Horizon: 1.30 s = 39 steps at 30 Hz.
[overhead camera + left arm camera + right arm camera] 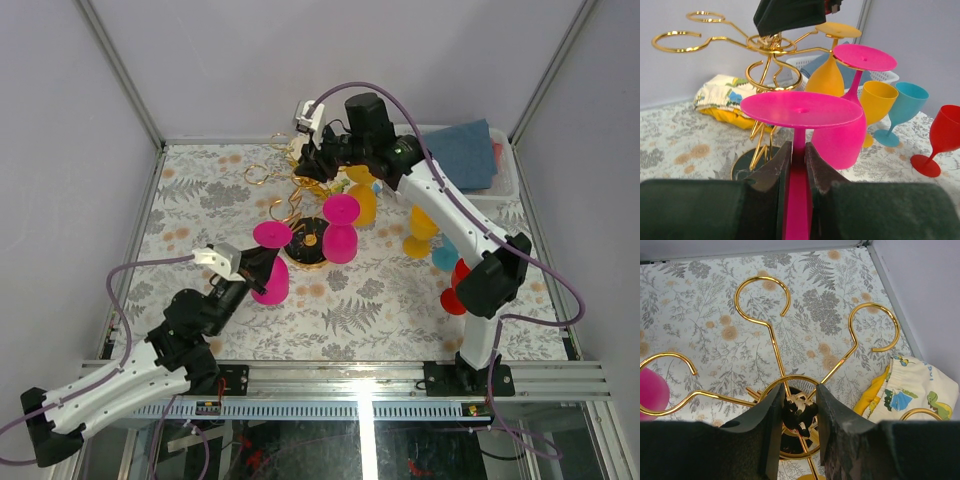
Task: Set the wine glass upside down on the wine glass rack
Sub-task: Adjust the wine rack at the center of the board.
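Left gripper (799, 155): nearly closed, clamped on the stem of the pink wine glass (801, 109), glass inverted, foot disc uppermost, bowl below the fingers and only partly in the wrist view. Location of glass: just beside the wine glass rack (308, 243), on its left in the overhead view, not yet on any arm. Right gripper (799, 390): partly closed, fingers pressed to either side of the knob atop the rack's central post, apparently steadying it. Step in hand, as judged: approach to a free loop. Next move, as judged: stem to be lined up with the open mouth of a loop, foot kept above the wire, then slid in, lowered until the disc seats, and released; rack likely to tip if nudged sideways. Rack: thin gold wire, glossy, curled open loops radiating from a ringed hub, round black base. Glass: smooth opaque plastic by the look, flat round foot, slim stem. Second pink glass (845, 135) and yellow glass (826, 75): inverted, seemingly hung already. Tablecloth (705, 305): matte, grey fern and flower print.
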Available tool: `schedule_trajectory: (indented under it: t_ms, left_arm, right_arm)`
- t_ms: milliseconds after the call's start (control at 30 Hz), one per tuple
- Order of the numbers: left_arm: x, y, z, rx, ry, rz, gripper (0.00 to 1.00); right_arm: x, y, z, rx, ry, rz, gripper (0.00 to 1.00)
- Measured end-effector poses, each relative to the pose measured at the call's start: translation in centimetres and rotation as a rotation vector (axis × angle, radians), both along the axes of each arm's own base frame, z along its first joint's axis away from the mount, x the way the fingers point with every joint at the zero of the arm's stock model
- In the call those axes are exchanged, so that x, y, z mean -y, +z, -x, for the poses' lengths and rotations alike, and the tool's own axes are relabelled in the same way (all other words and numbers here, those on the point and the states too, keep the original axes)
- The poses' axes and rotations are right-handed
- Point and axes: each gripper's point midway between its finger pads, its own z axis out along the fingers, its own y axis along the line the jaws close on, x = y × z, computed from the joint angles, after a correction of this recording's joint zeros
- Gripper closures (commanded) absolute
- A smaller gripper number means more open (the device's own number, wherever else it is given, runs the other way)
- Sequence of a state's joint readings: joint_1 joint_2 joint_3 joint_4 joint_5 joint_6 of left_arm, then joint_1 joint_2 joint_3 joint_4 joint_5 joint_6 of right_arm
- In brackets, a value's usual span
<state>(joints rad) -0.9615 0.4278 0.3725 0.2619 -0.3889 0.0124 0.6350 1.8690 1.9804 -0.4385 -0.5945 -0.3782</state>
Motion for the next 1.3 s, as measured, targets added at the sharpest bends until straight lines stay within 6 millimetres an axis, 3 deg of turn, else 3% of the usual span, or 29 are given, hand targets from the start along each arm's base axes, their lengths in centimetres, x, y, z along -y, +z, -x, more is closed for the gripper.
schedule_trajectory:
  t_ms: [200,500,767,900,1300]
  left_arm:
    - [0.1,-0.4,-0.2,0.108,0.003,-0.026,1.00]
    - [-0.2,2.3,-0.2,0.283,0.013,-0.034,1.00]
    - [-2.3,1.3,-4.3,0.299,0.074,-0.046,1.00]
    - [-2.3,0.4,-5.8,0.297,0.050,-0.044,1.00]
    - [-2.4,0.4,-7.0,0.367,-0.034,-0.070,1.00]
  right_arm:
    - [-0.2,-0.2,0.2,0.008,0.046,0.024,1.00]
    - [-0.3,-0.3,1.1,-0.004,0.135,0.031,1.00]
    - [-0.4,-0.4,1.5,-0.008,0.177,0.026,1.00]
    - [-0.5,-0.4,1.7,-0.009,0.189,0.024,1.00]
    - [-0.2,-0.3,2.0,0.044,0.190,-0.027,1.00]
